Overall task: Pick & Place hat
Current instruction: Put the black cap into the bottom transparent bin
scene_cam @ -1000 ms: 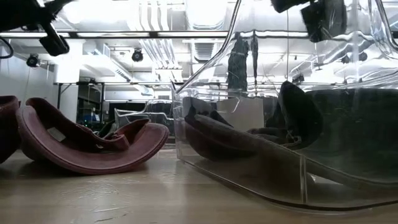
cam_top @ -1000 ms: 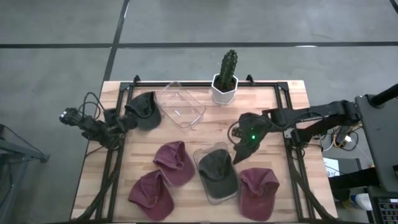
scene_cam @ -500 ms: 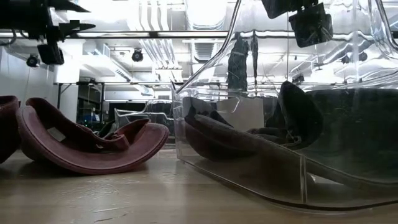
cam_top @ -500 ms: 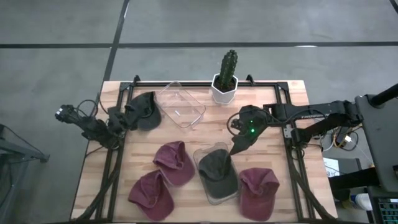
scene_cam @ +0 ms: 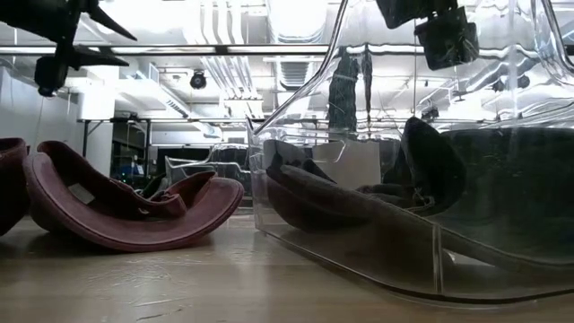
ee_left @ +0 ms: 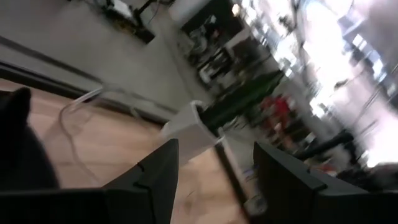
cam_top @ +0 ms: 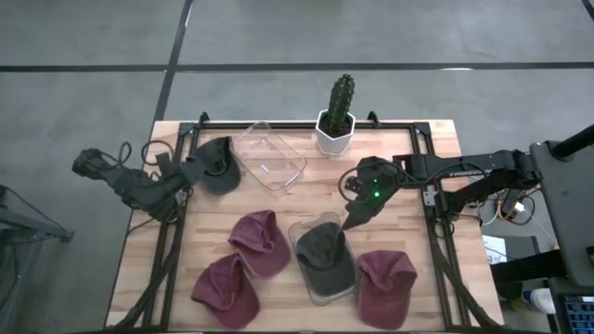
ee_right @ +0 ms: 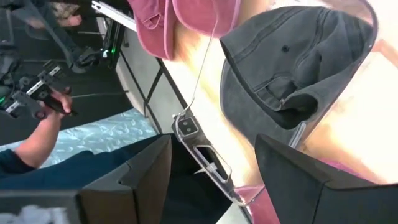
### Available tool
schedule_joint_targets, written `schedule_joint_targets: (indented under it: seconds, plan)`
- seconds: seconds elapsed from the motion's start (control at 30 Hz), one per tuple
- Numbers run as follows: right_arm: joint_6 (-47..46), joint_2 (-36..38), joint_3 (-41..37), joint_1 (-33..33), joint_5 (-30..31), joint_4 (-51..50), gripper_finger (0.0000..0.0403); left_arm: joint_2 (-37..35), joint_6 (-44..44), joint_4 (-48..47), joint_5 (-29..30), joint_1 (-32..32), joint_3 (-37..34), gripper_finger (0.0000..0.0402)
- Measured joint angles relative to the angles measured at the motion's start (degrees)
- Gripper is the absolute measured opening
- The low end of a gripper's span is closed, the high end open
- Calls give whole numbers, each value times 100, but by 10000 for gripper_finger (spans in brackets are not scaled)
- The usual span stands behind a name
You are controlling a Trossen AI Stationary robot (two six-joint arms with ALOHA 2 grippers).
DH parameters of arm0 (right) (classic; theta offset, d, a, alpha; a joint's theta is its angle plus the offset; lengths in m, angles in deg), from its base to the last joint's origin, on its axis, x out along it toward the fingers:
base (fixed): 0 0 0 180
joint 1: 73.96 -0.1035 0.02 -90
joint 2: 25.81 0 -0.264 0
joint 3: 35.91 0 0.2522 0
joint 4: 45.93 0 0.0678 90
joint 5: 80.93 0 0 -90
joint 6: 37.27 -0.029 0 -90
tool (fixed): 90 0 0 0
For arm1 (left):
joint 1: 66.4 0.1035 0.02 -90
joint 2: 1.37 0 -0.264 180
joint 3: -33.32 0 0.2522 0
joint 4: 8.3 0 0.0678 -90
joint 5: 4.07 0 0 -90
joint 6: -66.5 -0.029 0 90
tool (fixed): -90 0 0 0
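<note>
A dark hat [cam_top: 216,165] lies on the table at the far left. My left gripper [cam_top: 188,171] stands open just beside its left edge, and the left wrist view shows nothing between the fingers [ee_left: 214,149]; the hat [ee_left: 18,149] is off to one side there. A second dark hat [cam_top: 325,249] lies inside a clear bin [cam_top: 311,283] near the table's middle. My right gripper [cam_top: 353,221] hangs open above that bin's far right corner, looking down on the hat [ee_right: 298,74].
Three maroon hats [cam_top: 258,241] [cam_top: 225,290] [cam_top: 385,283] lie around the filled bin. An empty clear bin [cam_top: 269,155] and a cactus in a white pot [cam_top: 336,116] stand at the far edge. A person's hand [ee_right: 43,118] shows beyond the table.
My left gripper has opened beside the dark hat at the far left, and its arm has drawn back toward the table's left edge; the hat stays where it was. My right gripper has shifted a little toward the far edge above the filled bin.
</note>
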Motion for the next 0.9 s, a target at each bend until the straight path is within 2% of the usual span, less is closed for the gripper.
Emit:
schedule_joint_targets:
  seconds: [0.17,0.23,0.33,0.4,0.47,0.6,0.77,0.9]
  plan:
    - [77,0,-1,0,35,-21,226,530,1236,-2168,-1043,321,917,199]
    - [81,0,-7,0,39,-26,226,783,2040,-3299,-1816,516,1264,199]
    - [92,0,-13,0,62,-26,226,1090,3969,-4908,-3335,835,1588,199]
    - [126,0,-13,0,162,-24,226,1198,4477,-5407,-3991,964,1623,199]
    - [182,0,-14,0,264,-24,226,1239,4479,-5406,-4052,998,1552,199]
    - [254,0,-15,0,461,-24,226,1250,4457,-5059,-3606,1015,1317,199]
    - [250,0,-15,0,469,-23,226,1326,4391,-5071,-3723,1065,1177,199]
    - [258,0,-15,0,627,-17,226,1591,4490,-5025,-3569,1219,1172,199]
